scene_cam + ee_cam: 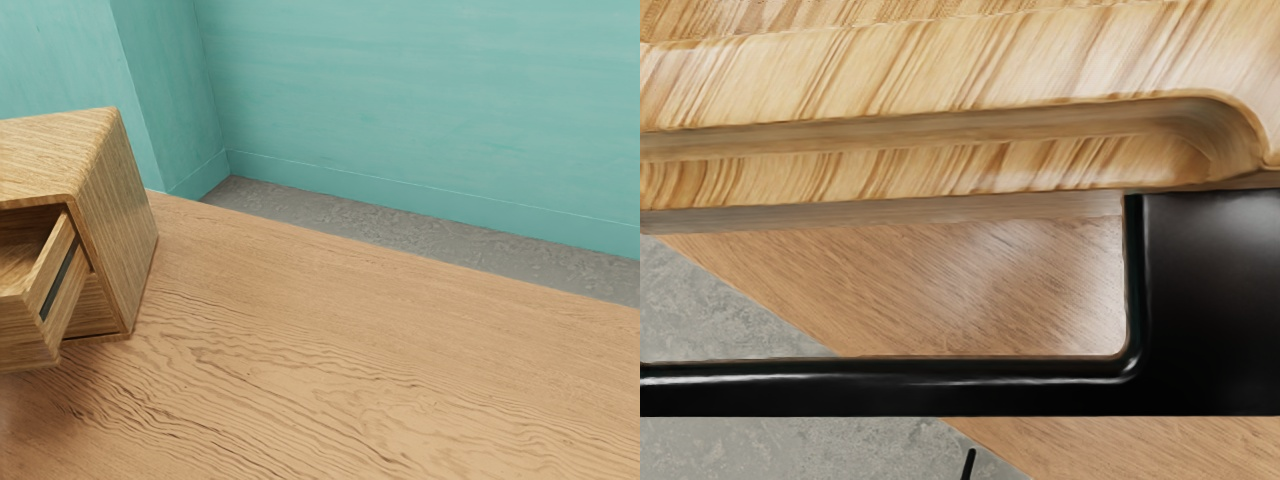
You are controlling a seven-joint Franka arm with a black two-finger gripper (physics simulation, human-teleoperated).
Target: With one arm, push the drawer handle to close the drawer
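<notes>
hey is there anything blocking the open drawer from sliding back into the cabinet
Nothing visible stands in the way: in the exterior view, the drawer juts out and runs straight into the opening of the cabinet. I can't see all the way inside, so I can't rule out something deeper in.

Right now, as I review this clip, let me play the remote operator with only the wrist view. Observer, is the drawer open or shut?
Observer: Open. In the exterior view, the drawer juts out of the wooden cabinet, with part of its interior exposed.
Operator: Anything along its side?
Observer: Yes, a dark strip runs lengthwise along the drawer's outer side.
Operator: And what is in the background, past the table?
Observer: Teal walls, meeting in a corner near the cabinet.
</notes>
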